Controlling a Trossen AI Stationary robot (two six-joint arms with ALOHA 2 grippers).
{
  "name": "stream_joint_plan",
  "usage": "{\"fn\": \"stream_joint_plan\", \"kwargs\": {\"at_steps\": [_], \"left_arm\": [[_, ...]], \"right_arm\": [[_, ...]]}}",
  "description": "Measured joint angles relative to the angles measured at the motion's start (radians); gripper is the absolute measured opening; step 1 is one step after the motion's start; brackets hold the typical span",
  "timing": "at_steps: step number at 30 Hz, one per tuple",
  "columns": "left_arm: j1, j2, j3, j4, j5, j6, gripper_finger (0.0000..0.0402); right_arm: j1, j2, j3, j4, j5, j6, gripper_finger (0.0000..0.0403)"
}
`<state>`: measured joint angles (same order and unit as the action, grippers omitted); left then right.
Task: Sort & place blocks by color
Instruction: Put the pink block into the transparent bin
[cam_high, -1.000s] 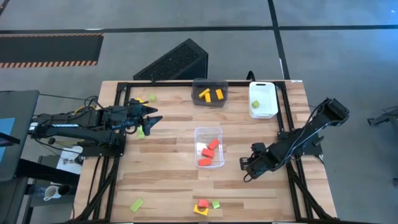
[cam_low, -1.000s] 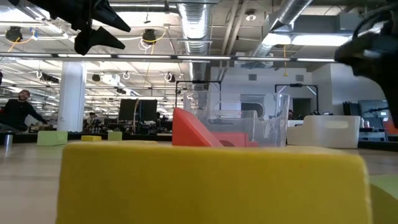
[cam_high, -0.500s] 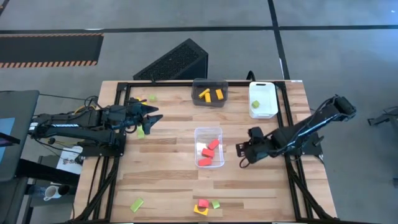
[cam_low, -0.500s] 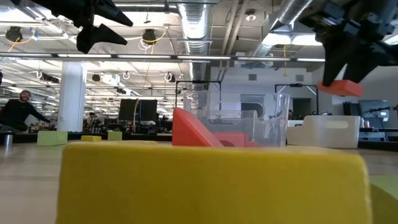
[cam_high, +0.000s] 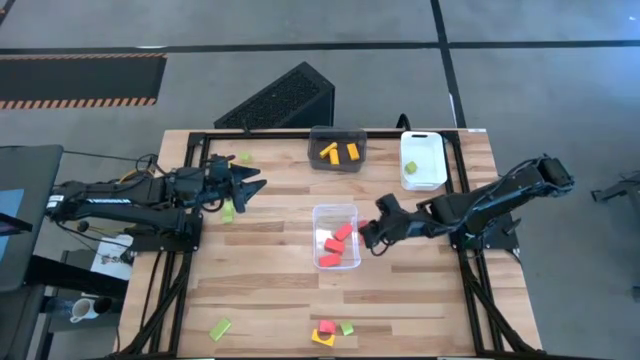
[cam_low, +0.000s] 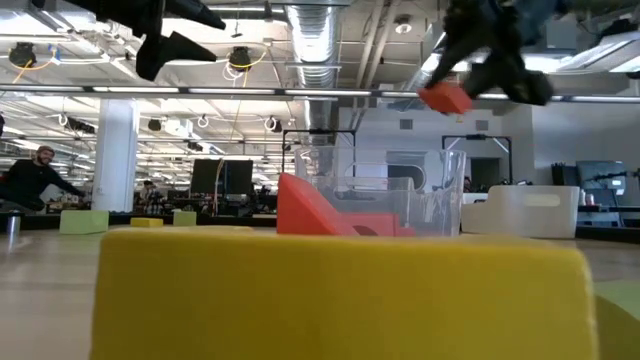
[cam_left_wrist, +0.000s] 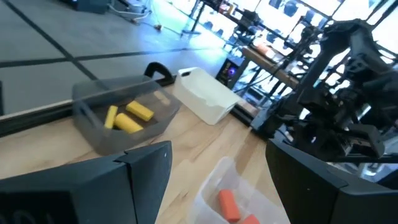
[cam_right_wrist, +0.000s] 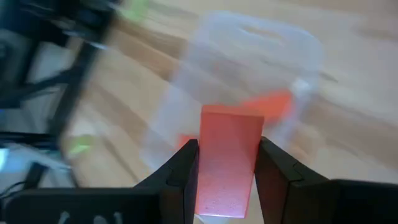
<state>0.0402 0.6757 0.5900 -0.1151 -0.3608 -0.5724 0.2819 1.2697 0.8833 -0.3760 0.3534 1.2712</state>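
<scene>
Since a second ago the right gripper (cam_high: 368, 236) has been swung inward from the tabletop's right side to the right wall of the clear bin (cam_high: 335, 211), while the left gripper (cam_high: 250, 184) has been kept above the left part of the tabletop (cam_high: 270, 290). Seen from above, red blocks (cam_high: 338, 247) are held in the clear bin at the centre, three yellow blocks (cam_high: 340, 152) in the dark bin (cam_high: 337, 133) at the far edge, and one green block (cam_high: 410, 168) in the white bin (cam_high: 423, 144) beside it; loose green blocks are seen near the left gripper (cam_high: 227, 212), at the far left (cam_high: 245, 157) and at the near left (cam_high: 219, 329), and a small cluster of red, yellow and green pieces (cam_high: 328, 333) is left at the near edge. At table height, a yellow block (cam_low: 340, 295) fills the foreground, the clear bin (cam_low: 440, 195) stands behind it, and a red block (cam_low: 445, 98) is carried high above it by the right gripper (cam_low: 455, 85). From the left wrist, the left gripper's fingers (cam_left_wrist: 149, 165) are seen spread apart with nothing between them, the dark bin (cam_left_wrist: 99, 109) and white bin (cam_left_wrist: 208, 96) beyond. From the right wrist, the red block (cam_right_wrist: 225, 162) is clamped between the two fingers (cam_right_wrist: 180, 177) over the blurred clear bin (cam_right_wrist: 249, 43).
</scene>
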Motion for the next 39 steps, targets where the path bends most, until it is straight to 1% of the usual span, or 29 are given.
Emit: {"fn": "stream_joint_plan", "kwargs": {"at_steps": [3,6,10,14,19,25,29,32,35,39], "left_arm": [[0.0,0.037,0.0,0.049,0.042,0.007,0.0245],[0.0,0.074,0.0,0.09,0.087,0.007,0.0245],[0.0,0.089,0.0,0.133,0.139,0.016,0.0245],[0.0,0.09,0.0,0.142,0.144,0.017,0.0245],[0.0,0.098,0.0,0.144,0.154,0.009,0.0245],[-0.011,0.097,0.0,0.144,0.199,-0.014,0.0245],[-0.022,0.097,0.0,0.124,0.2,-0.015,0.0245],[-0.022,0.097,0.0,0.112,0.199,-0.015,0.0245],[-0.022,0.097,0.0,0.101,0.199,-0.015,0.0245],[-0.022,0.097,0.0,0.099,0.2,-0.015,0.0245]], "right_arm": [[-0.023,0.015,0.0,0.127,-0.001,-0.109,0.0128],[-0.044,0.037,0.001,0.22,-0.006,-0.164,0.0128],[-0.056,0.062,0.001,0.273,-0.017,-0.183,0.0129],[-0.056,0.062,0.001,0.304,-0.037,-0.206,0.0129],[-0.055,0.062,0.001,0.361,-0.039,-0.266,0.013],[-0.055,0.062,0.001,0.37,-0.039,-0.276,0.013],[-0.071,0.071,0.001,0.338,-0.036,-0.284,0.013],[-0.097,0.131,-0.002,0.317,-0.036,-0.256,0.013],[-0.112,0.209,-0.001,0.347,-0.052,-0.231,0.0131],[-0.113,0.281,-0.001,0.353,-0.078,-0.172,0.015]]}}
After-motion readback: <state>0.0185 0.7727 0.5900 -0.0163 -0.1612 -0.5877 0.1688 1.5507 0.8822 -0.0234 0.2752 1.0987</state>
